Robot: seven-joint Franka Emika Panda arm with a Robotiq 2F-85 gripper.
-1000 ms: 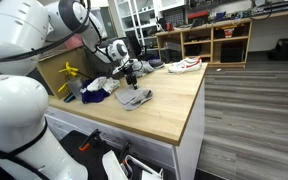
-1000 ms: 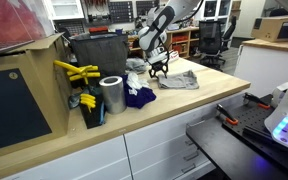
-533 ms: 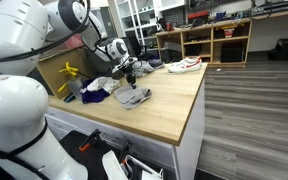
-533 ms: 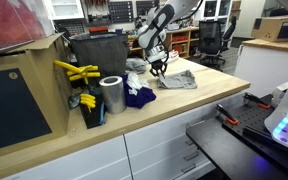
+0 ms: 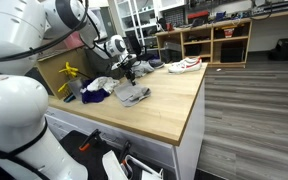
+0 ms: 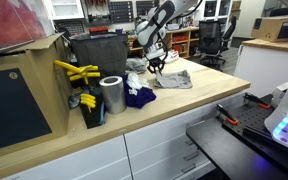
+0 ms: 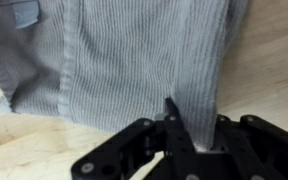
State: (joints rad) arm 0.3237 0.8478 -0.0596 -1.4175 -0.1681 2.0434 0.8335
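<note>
1 grey cloth [image 5: 133,95] is recorded, of ribbed, corduroy-like weave. It is laid mostly flat, slightly rumpled, on the wooden table [image 5: 174,112], as noted in both exterior views. In the wrist view, stitched hems are seen along its near edge and at 1 corner. A raised fold at that edge is pinched by the gripper [image 7: 172,112], whose jaws are closed on it.

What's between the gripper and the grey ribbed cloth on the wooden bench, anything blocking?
Nothing visible. In the wrist view the gripper is shut on a fold at the edge of the grey ribbed cloth. The dark blue cloth lies off to one side, clear of the grip.
</note>
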